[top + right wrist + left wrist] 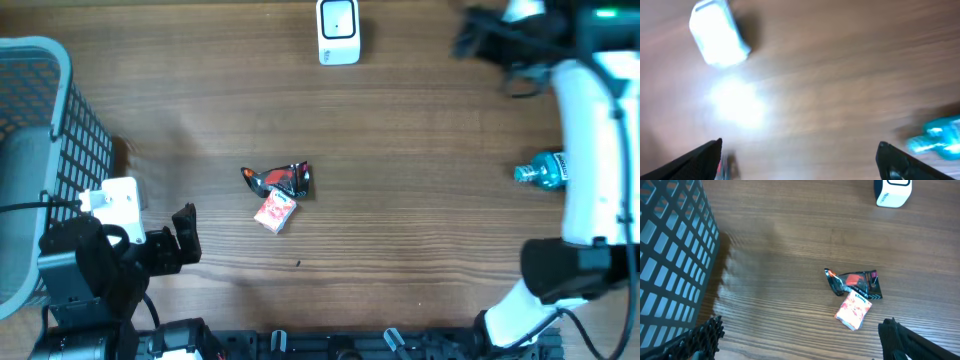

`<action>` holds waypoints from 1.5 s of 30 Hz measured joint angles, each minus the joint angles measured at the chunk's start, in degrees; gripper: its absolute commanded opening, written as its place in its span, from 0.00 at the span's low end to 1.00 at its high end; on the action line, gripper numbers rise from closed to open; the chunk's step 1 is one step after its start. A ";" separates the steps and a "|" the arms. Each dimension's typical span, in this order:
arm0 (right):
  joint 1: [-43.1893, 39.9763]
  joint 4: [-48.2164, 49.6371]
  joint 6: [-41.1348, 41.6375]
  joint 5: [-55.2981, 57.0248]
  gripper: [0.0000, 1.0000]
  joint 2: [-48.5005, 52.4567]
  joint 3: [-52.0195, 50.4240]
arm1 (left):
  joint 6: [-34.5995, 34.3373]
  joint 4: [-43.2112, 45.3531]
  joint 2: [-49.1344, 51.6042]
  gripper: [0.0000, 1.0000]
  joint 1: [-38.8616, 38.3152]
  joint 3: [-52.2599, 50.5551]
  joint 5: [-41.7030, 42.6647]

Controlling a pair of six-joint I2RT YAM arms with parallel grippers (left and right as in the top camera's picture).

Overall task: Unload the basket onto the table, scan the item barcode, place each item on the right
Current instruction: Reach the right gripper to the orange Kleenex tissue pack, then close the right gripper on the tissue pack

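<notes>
Three items lie on the wooden table: a black and red packet [285, 178] [855, 281], a small red and white pack [275, 212] [853, 311] touching it, and a blue bottle [545, 170] [937, 137] on its side at the right. The white barcode scanner [338, 32] [892, 191] [717, 32] stands at the far edge. My left gripper [185, 235] [800, 345] hovers open and empty, near left of the packets. My right gripper [472, 35] [800, 160] is open and empty, blurred, high at the far right between scanner and bottle.
A grey plastic basket [40, 150] [670, 255] fills the left edge, close beside my left arm. My white right arm [590, 160] runs along the right edge, over the blue bottle's end.
</notes>
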 measured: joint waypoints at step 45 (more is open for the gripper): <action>44.54 53.35 -14.23 -1.97 1.00 0.31 -54.01 | 4.61 0.00 0.00 1.00 0.00 0.02 -8.13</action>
